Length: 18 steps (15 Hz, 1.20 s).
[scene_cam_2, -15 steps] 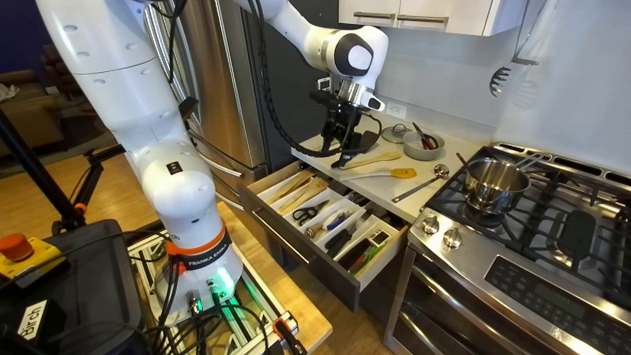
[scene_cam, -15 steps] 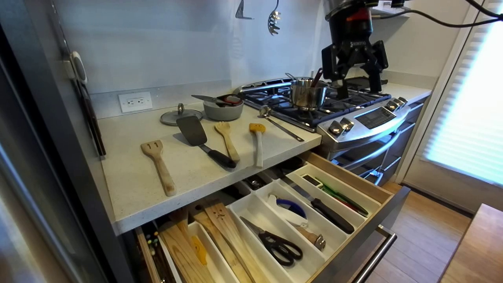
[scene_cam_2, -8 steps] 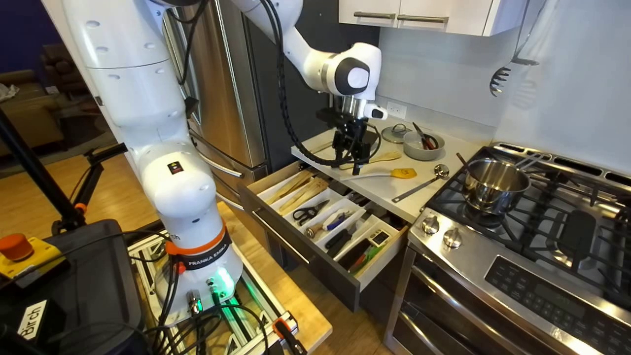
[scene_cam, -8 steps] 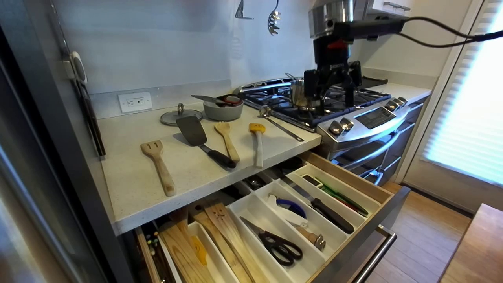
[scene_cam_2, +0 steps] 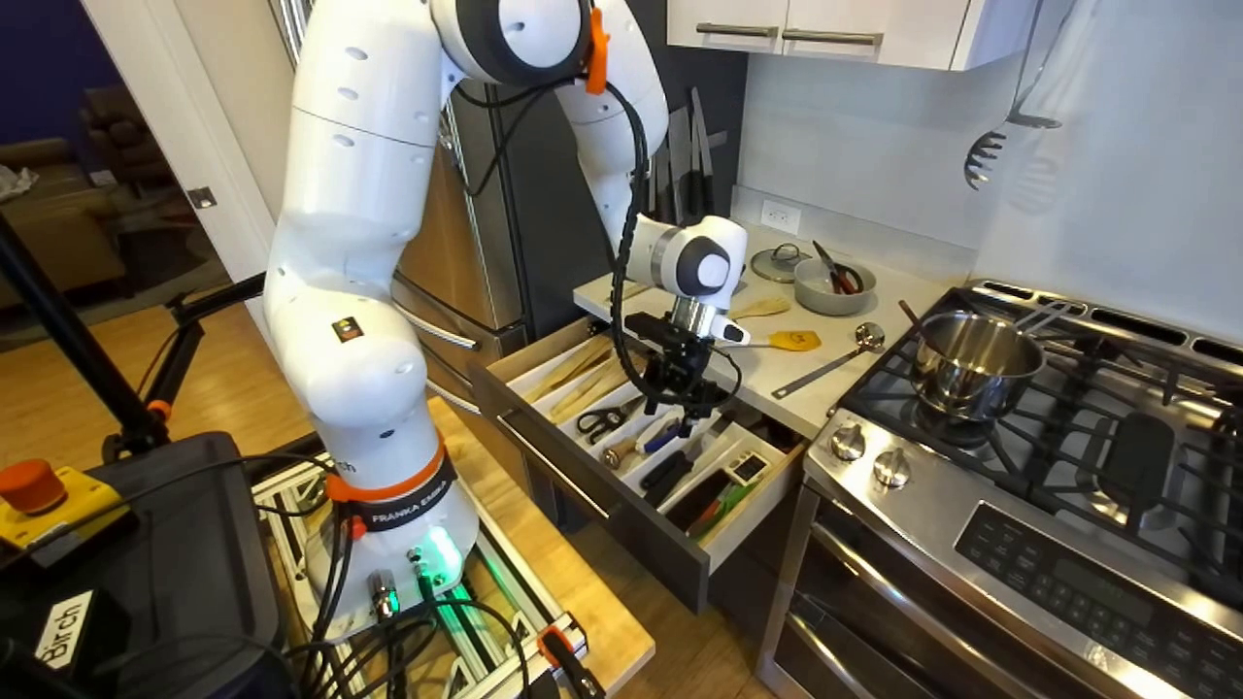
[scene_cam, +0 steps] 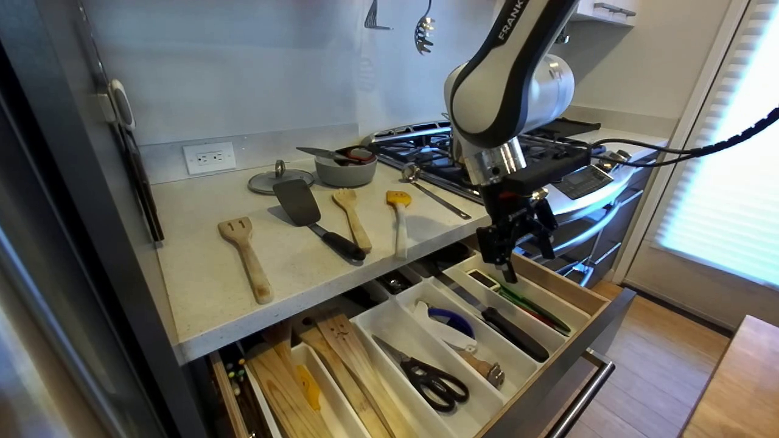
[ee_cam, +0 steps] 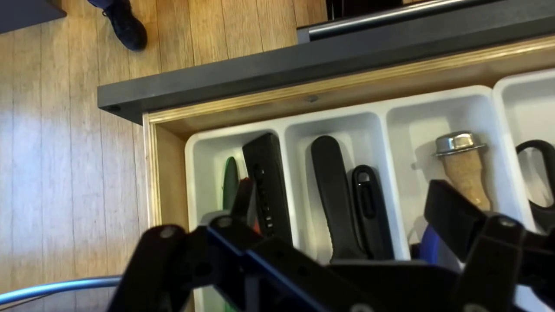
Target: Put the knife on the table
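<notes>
The knife (scene_cam: pixel 516 333) lies in a compartment of the open drawer, its long black handle towards the drawer front. It also shows in the other exterior view (scene_cam_2: pixel 668 470). In the wrist view its handle (ee_cam: pixel 331 186) lies beside a shorter slotted black handle (ee_cam: pixel 371 208); its blade is hidden by the gripper. My gripper (scene_cam: pixel 528 261) is open and empty above the drawer, near the counter edge. In the wrist view the fingers of the gripper (ee_cam: pixel 347 203) stand apart on either side of the knife's compartment. The table is the pale countertop (scene_cam: pixel 201 292) behind the drawer.
The drawer's white tray also holds scissors (scene_cam: pixel 433 383), wooden spatulas (scene_cam: pixel 353 359) and a dark remote-like object (ee_cam: pixel 269 186). On the countertop lie a black spatula (scene_cam: pixel 298 204), a wooden spatula (scene_cam: pixel 246 255), a yellow-headed tool (scene_cam: pixel 399 199) and a grey bowl (scene_cam: pixel 345 173). The stove (scene_cam_2: pixel 932 505) adjoins.
My gripper has moved down from higher above the drawer, staying open. The knife and the other utensils have not moved.
</notes>
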{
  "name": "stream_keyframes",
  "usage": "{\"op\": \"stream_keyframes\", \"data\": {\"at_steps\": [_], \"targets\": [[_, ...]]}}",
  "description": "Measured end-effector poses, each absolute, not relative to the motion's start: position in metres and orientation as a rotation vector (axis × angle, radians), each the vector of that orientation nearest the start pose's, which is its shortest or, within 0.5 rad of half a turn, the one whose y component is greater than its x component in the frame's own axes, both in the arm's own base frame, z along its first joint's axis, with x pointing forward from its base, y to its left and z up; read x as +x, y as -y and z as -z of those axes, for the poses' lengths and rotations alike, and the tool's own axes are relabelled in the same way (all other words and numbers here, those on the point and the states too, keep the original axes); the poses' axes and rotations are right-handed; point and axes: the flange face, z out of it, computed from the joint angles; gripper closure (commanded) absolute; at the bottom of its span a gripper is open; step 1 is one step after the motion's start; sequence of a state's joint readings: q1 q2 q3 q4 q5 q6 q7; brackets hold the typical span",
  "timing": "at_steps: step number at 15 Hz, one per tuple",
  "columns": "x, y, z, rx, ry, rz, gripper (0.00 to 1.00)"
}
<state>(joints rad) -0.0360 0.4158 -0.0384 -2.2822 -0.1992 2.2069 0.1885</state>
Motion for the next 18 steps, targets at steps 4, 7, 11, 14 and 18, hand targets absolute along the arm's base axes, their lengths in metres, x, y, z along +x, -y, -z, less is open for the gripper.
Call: {"op": "stream_keyframes", "data": {"at_steps": [4,7,11,14,18], "targets": [[0.477,0.039,-0.159,-3.227,-0.161,-0.731,0.0],[0.472,0.036,-0.154,-3.233,0.019,-0.704,0.0],[0.449,0.044,-0.138,-3.17,0.377,-0.726,0.0],[0.438,0.046,-0.13,-3.163,0.571,-0.676,0.0],[0.439,0.026,-0.127,-3.236,0.453,-0.397,0.0]]}}
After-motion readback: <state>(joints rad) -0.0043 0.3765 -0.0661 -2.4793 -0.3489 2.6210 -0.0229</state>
